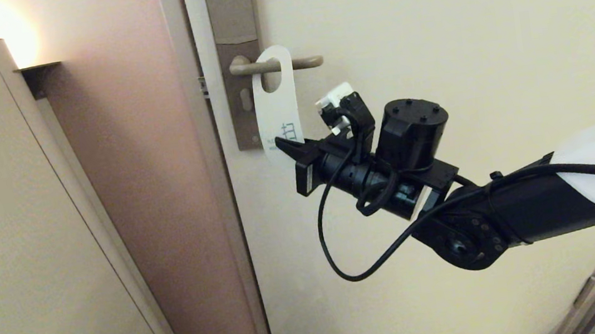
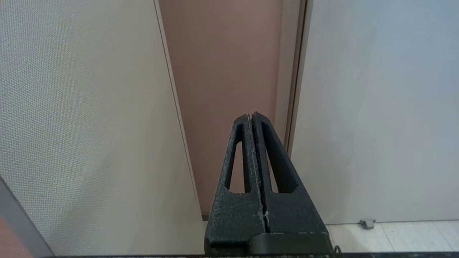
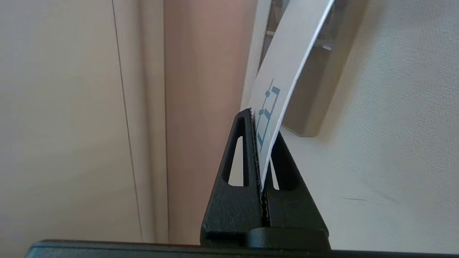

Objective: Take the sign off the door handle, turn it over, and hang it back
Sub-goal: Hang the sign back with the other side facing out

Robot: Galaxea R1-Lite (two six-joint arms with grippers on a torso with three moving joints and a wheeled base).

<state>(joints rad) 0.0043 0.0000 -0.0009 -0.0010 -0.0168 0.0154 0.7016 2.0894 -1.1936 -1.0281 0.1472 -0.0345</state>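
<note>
- The sign's (image 1: 278, 114) lower end is pinched between the closed right end effector (image 1: 285, 147).
- Above it, the sign is hung on the door handle (image 1: 277, 65), white face outward.
- The left end effector (image 2: 252, 118) is seen closed, empty.

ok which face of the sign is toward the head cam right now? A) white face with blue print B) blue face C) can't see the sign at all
A: the sign hangs on the door handle showing a white face with blue print, its lower end clamped in the right gripper.
</note>
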